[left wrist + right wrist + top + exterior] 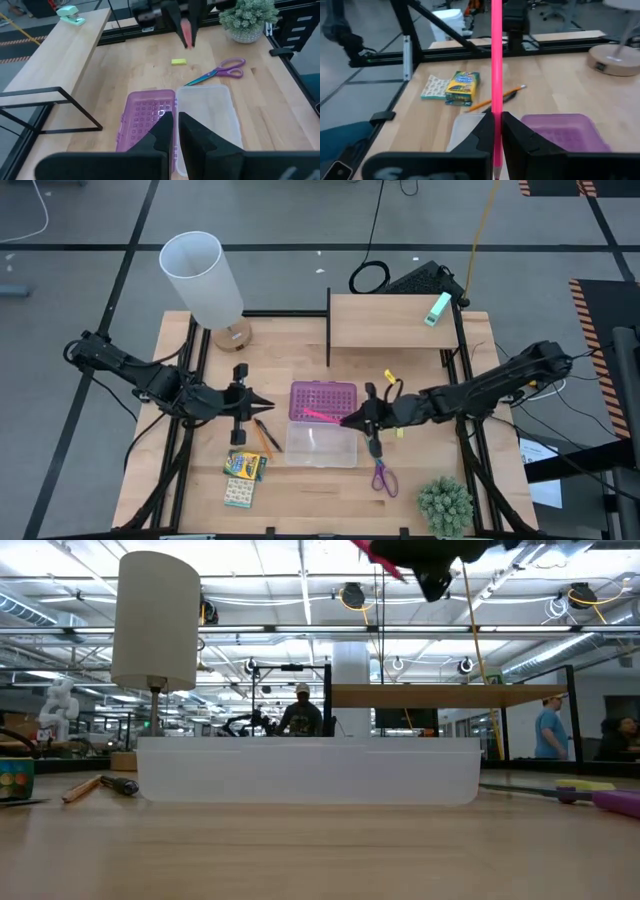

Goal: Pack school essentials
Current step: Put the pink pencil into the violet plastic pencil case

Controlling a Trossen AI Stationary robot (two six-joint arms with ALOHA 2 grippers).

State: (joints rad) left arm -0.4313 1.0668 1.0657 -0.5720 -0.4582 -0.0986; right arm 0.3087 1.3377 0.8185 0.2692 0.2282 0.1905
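My right gripper (348, 419) is shut on a pink pen (320, 415), which hangs over the purple studded lid (323, 398) and the clear case (321, 444). To the case's left my left gripper (266, 404) hovers shut and holds nothing. Beside that gripper a pencil and a black pen (266, 436) lie flat on the table, and toward the near edge lie the crayon box (244, 465) and the pale patterned pack (238, 493). The purple-handled scissors (383, 477) and a small yellow piece (178, 61) lie right of the case. My right gripper pinches the pink pen's shaft (496, 107) between its two fingers. The fingers come from the table's right side and the pen runs along them. Most of its length sticks out past the fingertips toward the table's left, clear of the case and the table.
A white lamp (205, 280) stands at the far left. A raised wooden shelf (385, 320) at the far side carries a mint-green block (437, 308). A small potted plant (444, 505) sits at the near right corner. People show in the room beyond.
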